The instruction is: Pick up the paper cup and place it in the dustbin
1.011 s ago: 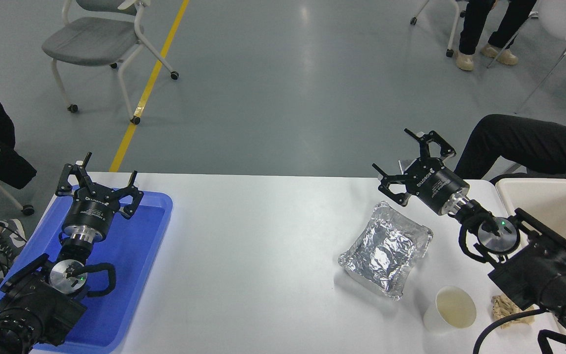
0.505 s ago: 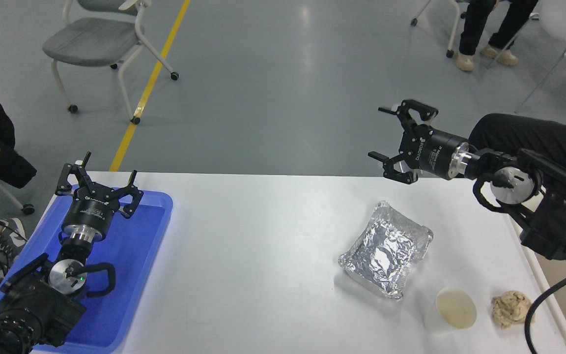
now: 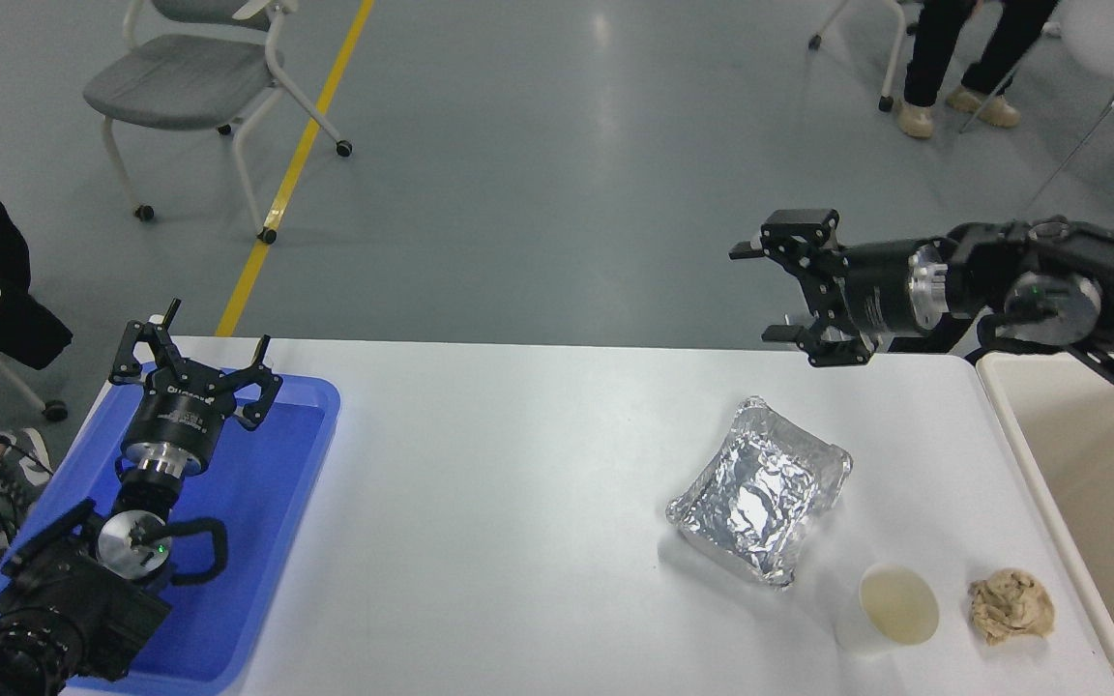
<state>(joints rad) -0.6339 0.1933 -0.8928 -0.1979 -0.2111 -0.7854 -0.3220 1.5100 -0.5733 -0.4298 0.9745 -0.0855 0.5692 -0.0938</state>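
The paper cup (image 3: 891,607) stands upright near the table's front right, white with a pale cream inside. The dustbin (image 3: 1031,462), cream-beige, sits off the table's right edge, partly cut off by the picture. My right gripper (image 3: 777,292) is open and empty, held high above the table's far edge, pointing left, well beyond the cup. My left gripper (image 3: 194,353) is open and parked over the blue tray (image 3: 296,454) at the lower left.
A crinkled silver foil container (image 3: 760,491) lies just left of and behind the cup. A crumpled brown paper wad (image 3: 1010,605) lies right of the cup. Chairs and people's legs are on the floor beyond the table.
My right arm has lifted and swung toward the far right, uncovering the brown paper wad and the dustbin's rim. The gripper turned to point left. The cup has not moved.
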